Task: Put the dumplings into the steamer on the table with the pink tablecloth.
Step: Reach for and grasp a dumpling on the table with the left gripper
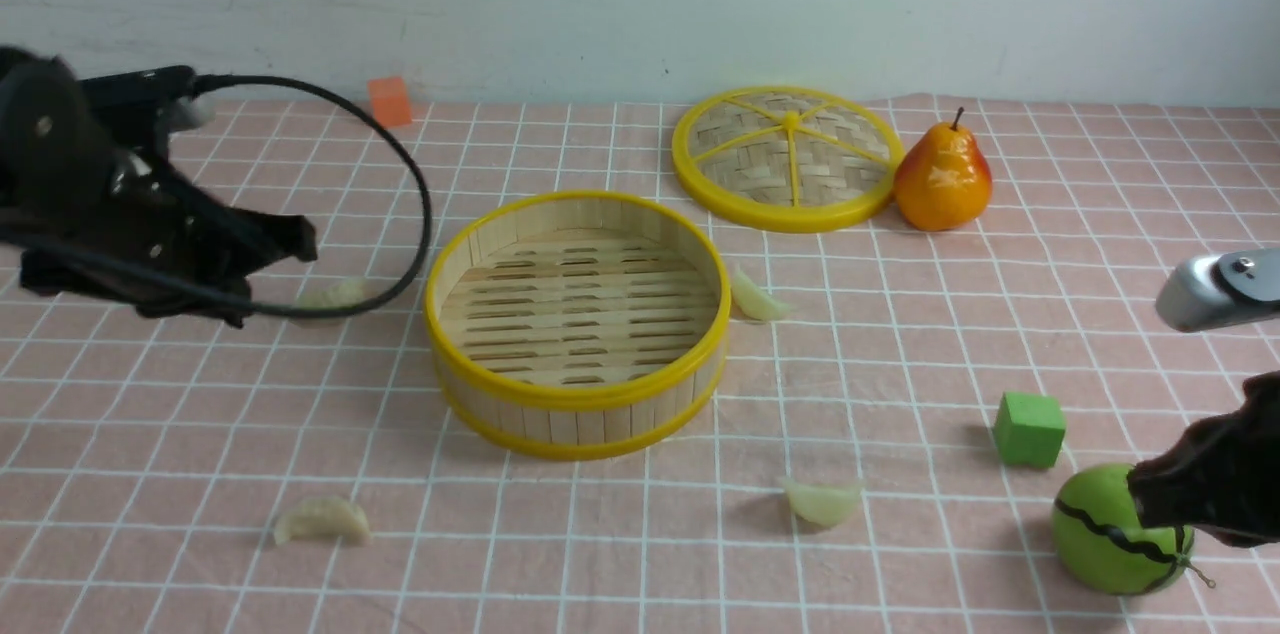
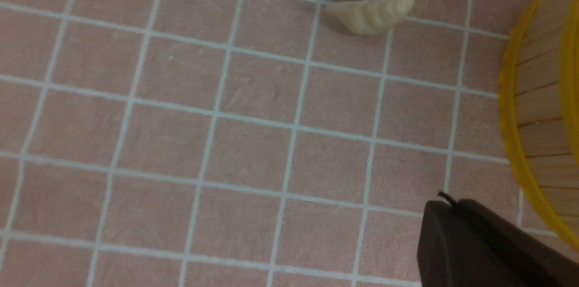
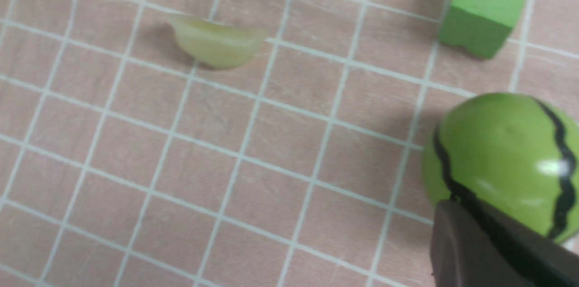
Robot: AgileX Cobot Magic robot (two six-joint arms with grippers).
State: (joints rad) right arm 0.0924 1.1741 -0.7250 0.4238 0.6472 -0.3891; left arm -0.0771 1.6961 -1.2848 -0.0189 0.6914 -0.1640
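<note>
Round the steamer (image 1: 582, 414) on the table (image 1: 600, 574), front view: left gripper (image 2: 445, 201), 9 o'clock, and right gripper (image 3: 454, 201), 4, both clenched, empty; lid (image 1: 745, 149), 2; melon (image 1: 1095, 539) beside right gripper; dumplings, 3 (image 1: 757, 299), 4 (image 1: 823, 504), 8 (image 1: 322, 520), 9 (image 1: 338, 296), the last behind cable (image 1: 424, 214)

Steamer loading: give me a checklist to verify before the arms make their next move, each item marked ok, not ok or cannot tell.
1. Steamer uncovered: ok, the woven lid lies beyond it.
2. Steamer free inside: ok, bare slats show.
3. Dumplings in the steamer: not ok, all four lie outside, on the pink tablecloth.
4. Left gripper open for a pick: not ok, it is shut and empty.
5. Right gripper open for a pick: not ok, shut too.
6. Right gripper off the watermelon: cannot tell, they overlap in the right wrist view.
</note>
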